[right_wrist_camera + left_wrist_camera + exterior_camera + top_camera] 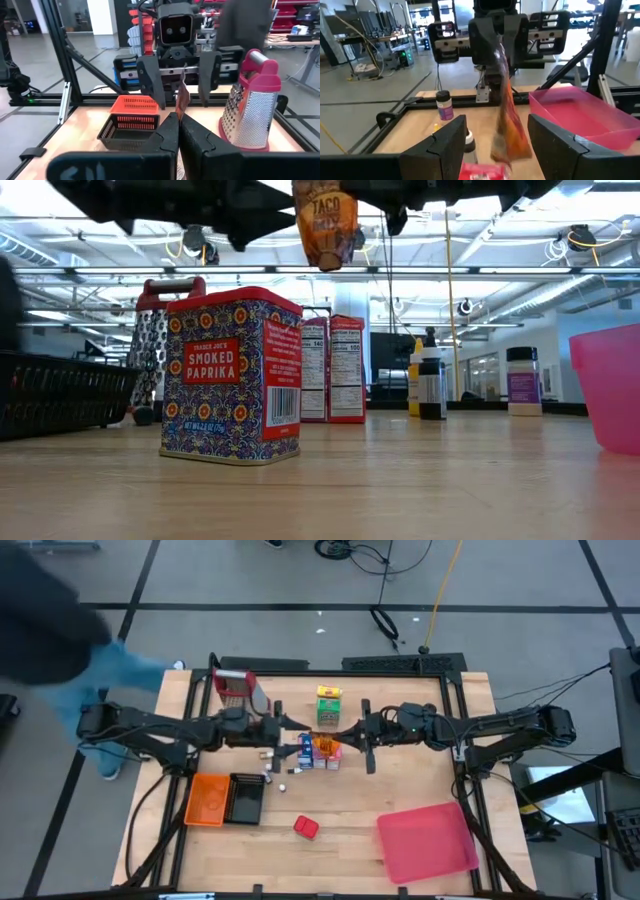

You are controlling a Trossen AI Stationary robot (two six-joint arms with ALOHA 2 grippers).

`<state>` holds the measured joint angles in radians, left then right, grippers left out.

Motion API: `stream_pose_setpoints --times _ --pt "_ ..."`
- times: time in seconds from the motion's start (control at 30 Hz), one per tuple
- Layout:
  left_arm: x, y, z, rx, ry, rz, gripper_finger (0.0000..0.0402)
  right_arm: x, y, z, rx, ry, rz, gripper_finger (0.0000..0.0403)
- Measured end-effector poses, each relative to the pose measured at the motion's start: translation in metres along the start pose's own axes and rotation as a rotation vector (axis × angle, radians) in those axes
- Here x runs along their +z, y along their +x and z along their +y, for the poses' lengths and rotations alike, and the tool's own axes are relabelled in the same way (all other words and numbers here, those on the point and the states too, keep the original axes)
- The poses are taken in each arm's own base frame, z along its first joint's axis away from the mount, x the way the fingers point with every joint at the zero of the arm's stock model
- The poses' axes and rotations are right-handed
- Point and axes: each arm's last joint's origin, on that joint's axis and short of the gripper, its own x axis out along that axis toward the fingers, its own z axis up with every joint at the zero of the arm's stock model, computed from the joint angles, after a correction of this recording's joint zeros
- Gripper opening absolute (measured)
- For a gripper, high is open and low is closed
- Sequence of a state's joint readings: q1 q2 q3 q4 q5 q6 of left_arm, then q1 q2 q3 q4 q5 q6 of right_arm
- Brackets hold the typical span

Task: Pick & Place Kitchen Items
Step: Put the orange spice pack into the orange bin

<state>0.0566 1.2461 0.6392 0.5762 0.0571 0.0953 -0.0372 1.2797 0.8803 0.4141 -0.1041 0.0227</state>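
Note:
An orange taco packet (510,127) hangs over the middle of the table, and my right gripper (345,730) is shut on it. It shows high in the low view as the packet (325,220). My left gripper (496,131) faces it from the table's left, open. One finger stands on each side of the packet's lower half, and I see no touch. Below the grippers a blue carton (306,750) and small bottles (270,754) stand on the table. A green-yellow carton (328,705) stands farther back, and a red paprika tin (306,828) nearer the front. My right gripper pinches the packet's upper end (501,65) between its two shut fingers. A bit of the packet's edge (182,97) sticks out past the fingertips. The fingers come level from the table's right side. The packet hangs below them, clear of the table.
A red-topped grater (235,688) stands at the back left. An orange basket (208,798) and a black one (245,798) sit front left, and a pink bin (427,840) front right. A person's blue trouser legs show beyond the table's left edge.

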Motion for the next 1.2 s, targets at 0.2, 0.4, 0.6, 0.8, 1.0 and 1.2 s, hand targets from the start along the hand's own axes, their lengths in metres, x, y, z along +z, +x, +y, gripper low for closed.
stream_pose_setpoints --times 0.2,0.4,0.6,0.8,1.0,1.2 --pt "0.007 0.015 -0.001 -0.088 0.009 -0.015 0.0216 -0.001 0.000 0.000 0.004 0.001 0.009 0.0000" --pt "0.008 0.018 -0.001 -0.102 0.005 -0.017 0.0203 -0.001 0.000 0.000 0.004 -0.002 0.009 0.0000" --pt "0.008 0.018 -0.001 -0.101 0.011 -0.018 0.0101 -0.001 0.000 0.000 0.003 -0.004 0.008 0.0000" --pt "0.007 0.018 -0.001 -0.101 0.016 -0.017 0.0009 -0.002 0.000 0.000 0.002 -0.002 0.021 0.0000" --pt "0.007 0.018 -0.001 -0.101 -0.004 -0.015 0.0002 -0.003 0.000 0.000 0.002 -0.005 0.032 0.0000" --pt "0.010 0.010 0.000 -0.067 -0.029 0.027 0.0000 -0.004 -0.003 0.000 0.001 -0.010 0.058 0.0009"
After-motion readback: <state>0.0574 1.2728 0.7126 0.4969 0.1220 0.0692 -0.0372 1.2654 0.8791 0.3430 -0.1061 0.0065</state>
